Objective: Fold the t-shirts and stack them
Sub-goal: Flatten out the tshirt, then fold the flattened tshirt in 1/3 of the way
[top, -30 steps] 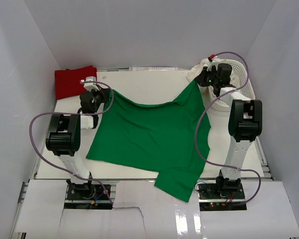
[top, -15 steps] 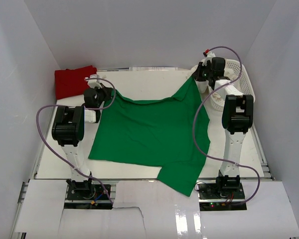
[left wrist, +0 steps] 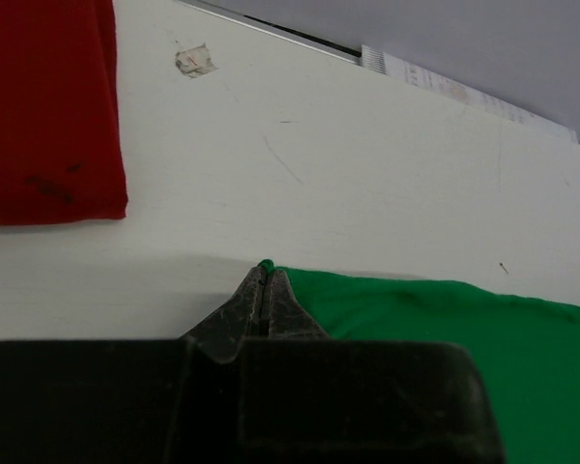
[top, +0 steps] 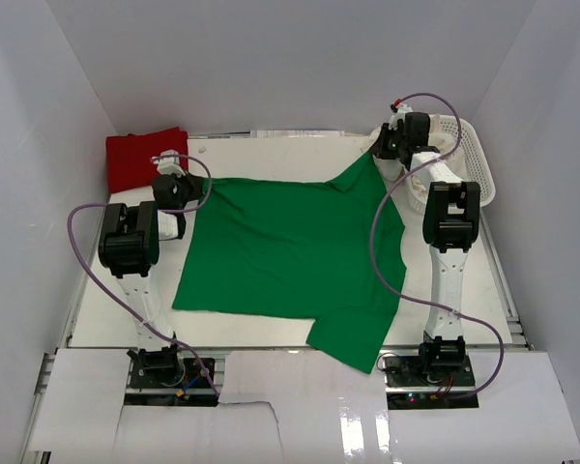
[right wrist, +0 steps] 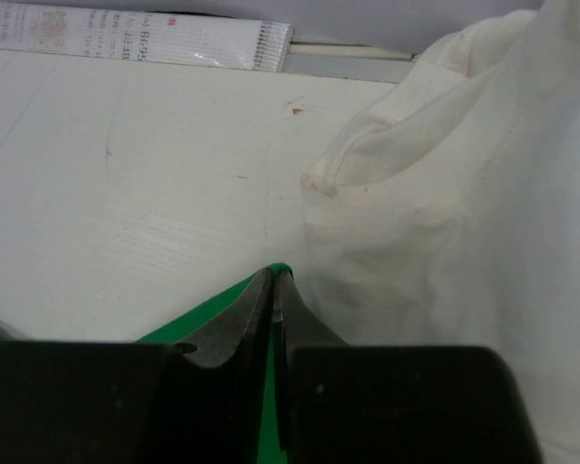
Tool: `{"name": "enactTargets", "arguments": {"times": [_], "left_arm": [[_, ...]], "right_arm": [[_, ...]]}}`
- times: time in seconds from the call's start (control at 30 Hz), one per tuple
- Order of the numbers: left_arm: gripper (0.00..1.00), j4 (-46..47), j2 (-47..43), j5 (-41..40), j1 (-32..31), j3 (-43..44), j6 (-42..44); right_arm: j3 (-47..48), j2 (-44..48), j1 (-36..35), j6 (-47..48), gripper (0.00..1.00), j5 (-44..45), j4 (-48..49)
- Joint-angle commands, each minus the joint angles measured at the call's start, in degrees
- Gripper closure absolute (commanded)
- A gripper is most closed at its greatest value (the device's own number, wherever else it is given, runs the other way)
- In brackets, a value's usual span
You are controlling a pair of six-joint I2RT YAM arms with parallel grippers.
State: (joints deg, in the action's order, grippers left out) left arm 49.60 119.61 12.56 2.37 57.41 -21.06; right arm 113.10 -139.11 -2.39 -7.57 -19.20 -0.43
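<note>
Both arms have the green t-shirt [top: 290, 246] pinched at its far corners. The left tool [left wrist: 262, 290] is clamped tight on the far-left corner and the right tool [right wrist: 273, 293] on the far-right one, with just a sliver of green poking past the tips. The far edge sags between them, I'd guess to spread it flat on the counter [left wrist: 387, 164] for folding (its near-right part spills over the near edge). The red t-shirt [top: 143, 159] lies folded far left, probably the stack's start. The cream-white t-shirts [right wrist: 445, 193] wait at the basket [top: 478, 166] far right.
</note>
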Motion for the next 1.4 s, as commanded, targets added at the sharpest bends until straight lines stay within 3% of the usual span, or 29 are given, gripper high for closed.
{"name": "enactTargets", "arguments": {"times": [0.0, 0.77, 1.37], "left_arm": [[1.0, -0.1, -2.3, -1.1, 0.9, 0.9, 0.0], [1.0, -5.0, -5.4, -3.2, 5.6, 0.2, 3.0], [1.0, -7.9, -1.1, 2.8, 6.1, 8.1, 3.0]], "right_arm": [[4.9, -1.4, -0.3, -0.6, 0.92, 0.7, -1.6], [15.5, -8.4, -6.2, -1.6, 0.92, 1.3, -3.6], [10.6, -3.9, -5.6, 1.9, 0.92, 8.5, 2.4]]}}
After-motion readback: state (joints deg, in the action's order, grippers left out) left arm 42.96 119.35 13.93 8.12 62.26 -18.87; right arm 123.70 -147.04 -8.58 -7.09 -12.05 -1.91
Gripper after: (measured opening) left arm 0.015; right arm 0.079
